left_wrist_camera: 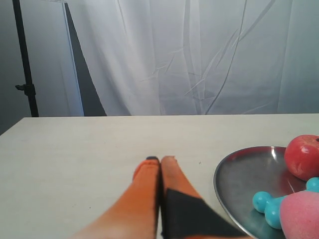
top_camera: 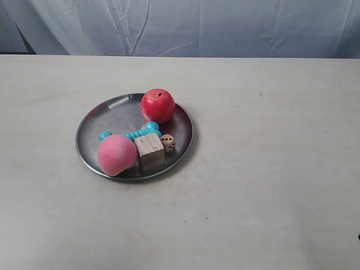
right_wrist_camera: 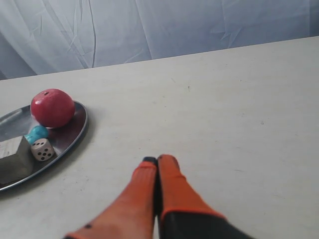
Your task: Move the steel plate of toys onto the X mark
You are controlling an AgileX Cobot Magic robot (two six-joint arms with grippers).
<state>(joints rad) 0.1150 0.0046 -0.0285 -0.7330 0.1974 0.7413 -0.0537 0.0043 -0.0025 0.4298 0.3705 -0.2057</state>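
The steel plate (top_camera: 90,121) lies on the pale table, left of centre in the exterior view. It holds a red ball (top_camera: 157,105), a pink egg-shaped foam ball (top_camera: 116,154), a teal bone (top_camera: 138,133), a wooden cube (top_camera: 150,149) and a spotted die (top_camera: 167,143). My left gripper (left_wrist_camera: 160,159) is shut and empty over bare table beside the plate (left_wrist_camera: 244,174). My right gripper (right_wrist_camera: 157,159) is also shut and empty, apart from the plate's (right_wrist_camera: 75,132) other side. Neither gripper shows in the exterior view. No X mark shows in any view.
A white curtain (top_camera: 225,25) hangs behind the table's far edge. A black stand (left_wrist_camera: 25,74) rises past the table's corner in the left wrist view. Pale table surface (top_camera: 270,185) stretches to the exterior view's right of the plate.
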